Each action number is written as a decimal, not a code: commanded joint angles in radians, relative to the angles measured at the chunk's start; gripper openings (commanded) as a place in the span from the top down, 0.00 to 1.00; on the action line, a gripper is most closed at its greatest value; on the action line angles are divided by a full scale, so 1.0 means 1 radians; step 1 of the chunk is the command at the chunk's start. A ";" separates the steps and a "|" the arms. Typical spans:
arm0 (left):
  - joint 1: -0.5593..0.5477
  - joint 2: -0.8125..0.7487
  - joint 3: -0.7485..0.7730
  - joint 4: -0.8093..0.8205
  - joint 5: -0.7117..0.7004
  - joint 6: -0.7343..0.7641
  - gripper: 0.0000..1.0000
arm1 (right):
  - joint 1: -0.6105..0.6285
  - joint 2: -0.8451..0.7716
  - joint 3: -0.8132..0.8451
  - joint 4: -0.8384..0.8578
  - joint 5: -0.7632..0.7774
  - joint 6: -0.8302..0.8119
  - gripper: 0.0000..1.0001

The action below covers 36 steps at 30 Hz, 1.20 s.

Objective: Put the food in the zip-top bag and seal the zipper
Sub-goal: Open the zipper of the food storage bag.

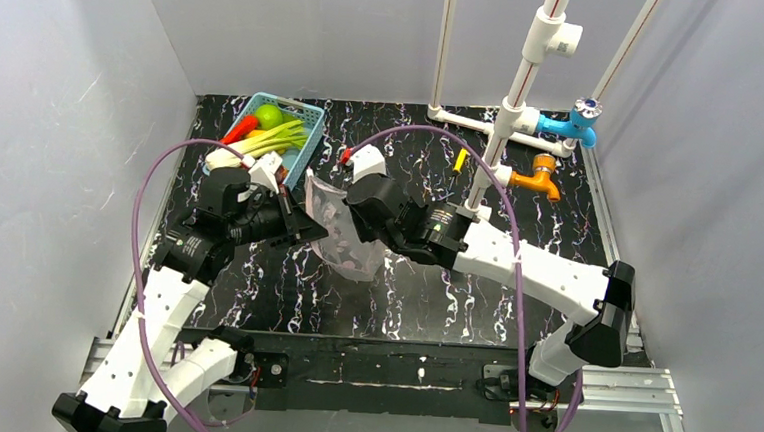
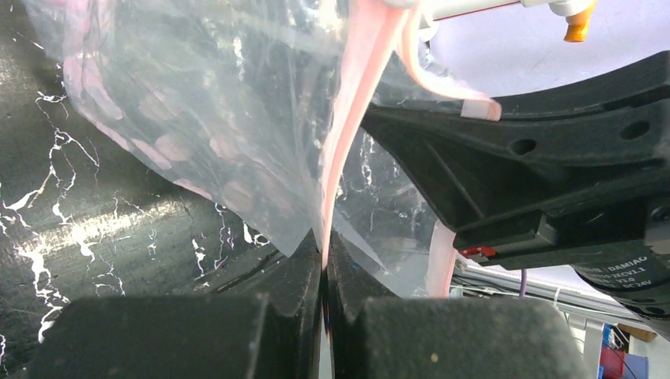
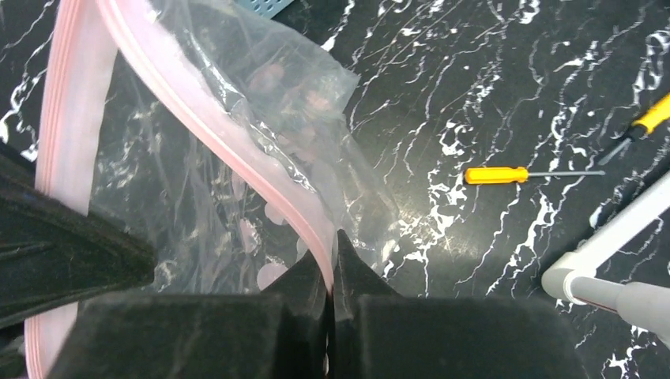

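The clear zip-top bag (image 1: 344, 242) hangs between my two grippers above the black marble table, and no food shows inside it. My left gripper (image 2: 325, 249) is shut on the pink zipper strip (image 2: 341, 150) at one side of the mouth. My right gripper (image 3: 335, 249) is shut on the zipper's other lip (image 3: 237, 150). The two lips stand apart, so the mouth is open. The food lies in the light blue basket (image 1: 307, 143): the round green fruit (image 1: 269, 117), a red piece (image 1: 240, 128) and the leek (image 1: 270, 141).
A white pipe frame (image 1: 509, 114) with a blue tap (image 1: 584, 123) and an orange tap (image 1: 541, 178) stands at the back right. A yellow tool (image 1: 459, 161) lies near it. An orange-handled screwdriver (image 3: 496, 174) lies right of the bag. Grey walls enclose the table.
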 commanded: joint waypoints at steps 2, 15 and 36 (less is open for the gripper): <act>-0.004 0.018 0.056 -0.112 -0.030 0.050 1.00 | 0.011 -0.053 -0.002 -0.016 0.277 -0.078 0.99; -0.004 0.040 0.076 -0.065 0.062 0.074 0.30 | 0.040 -0.173 -0.130 0.057 0.239 -0.119 0.99; 0.075 0.194 0.305 -0.248 -0.737 0.356 0.02 | 0.012 -0.327 -0.334 0.163 0.108 -0.138 0.99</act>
